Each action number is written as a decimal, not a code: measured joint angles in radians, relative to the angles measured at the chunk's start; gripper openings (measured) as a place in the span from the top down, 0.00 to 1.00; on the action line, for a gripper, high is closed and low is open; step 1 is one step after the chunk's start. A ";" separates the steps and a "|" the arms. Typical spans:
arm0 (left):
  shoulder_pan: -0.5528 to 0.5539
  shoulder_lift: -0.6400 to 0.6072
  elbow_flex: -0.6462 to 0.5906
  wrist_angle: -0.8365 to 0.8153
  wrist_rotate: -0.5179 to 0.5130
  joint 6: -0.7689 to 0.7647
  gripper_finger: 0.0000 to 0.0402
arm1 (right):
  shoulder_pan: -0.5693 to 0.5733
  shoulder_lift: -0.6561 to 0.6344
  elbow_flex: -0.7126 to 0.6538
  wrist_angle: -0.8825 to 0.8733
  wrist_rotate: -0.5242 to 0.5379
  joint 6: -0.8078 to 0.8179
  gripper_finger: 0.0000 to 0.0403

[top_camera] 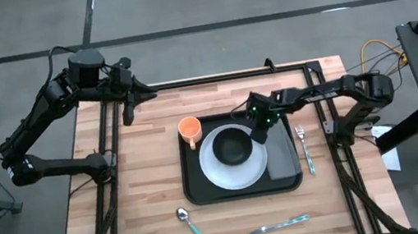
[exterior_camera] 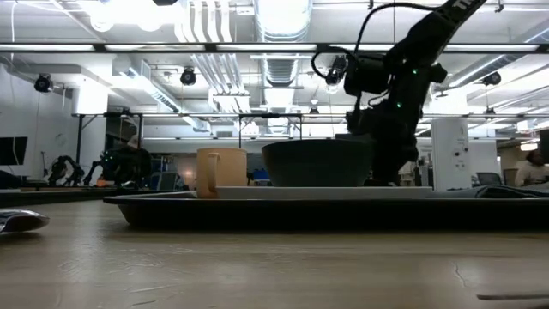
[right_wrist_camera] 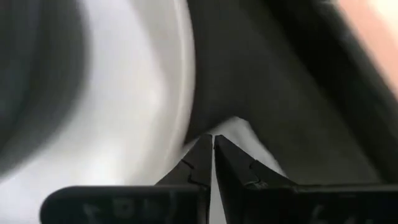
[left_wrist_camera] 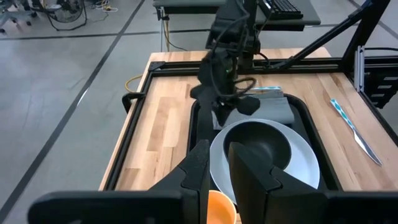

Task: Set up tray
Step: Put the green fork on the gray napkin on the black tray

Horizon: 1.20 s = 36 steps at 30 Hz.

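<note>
The black tray (top_camera: 196, 187) lies mid-table. On it are a white plate (top_camera: 216, 174) carrying a black bowl (top_camera: 232, 145), an orange cup (top_camera: 189, 130) at its far left corner, and a grey napkin (top_camera: 283, 158) along its right side. My right gripper (top_camera: 260, 134) is shut, pointing steeply down at the plate's far right rim (right_wrist_camera: 180, 93) beside the napkin (right_wrist_camera: 249, 74). My left gripper (left_wrist_camera: 219, 163) hangs raised over the table's far left corner, a narrow gap between its fingers, holding nothing. My right gripper's shut fingertips (right_wrist_camera: 205, 146) stand just over the plate's rim where it meets the napkin, coming from above. I cannot tell whether they touch either one.
A fork (top_camera: 304, 148) lies on the table right of the tray. A spoon (top_camera: 193, 228) and a knife (top_camera: 279, 225) lie near the front edge. A black frame (top_camera: 212, 79) runs along the table's far edge and sides. Bare wood lies left of the tray.
</note>
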 joint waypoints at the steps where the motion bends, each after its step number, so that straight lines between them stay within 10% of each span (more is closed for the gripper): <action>1: 0.000 0.000 0.000 0.000 0.000 0.000 0.89 | -0.011 -0.006 0.002 -0.022 0.008 -0.006 0.98; 14: 0.000 -0.004 0.000 0.000 0.000 -0.016 0.89 | -0.032 -0.379 -0.040 -0.406 0.005 0.286 0.95; 23: 0.000 0.008 0.000 0.000 0.000 -0.124 0.89 | 0.175 -0.628 -0.083 -0.564 0.201 0.739 0.72; 36: 0.000 0.056 0.000 0.007 0.000 -0.269 0.89 | 0.594 -0.650 -0.208 -0.570 0.257 1.333 0.58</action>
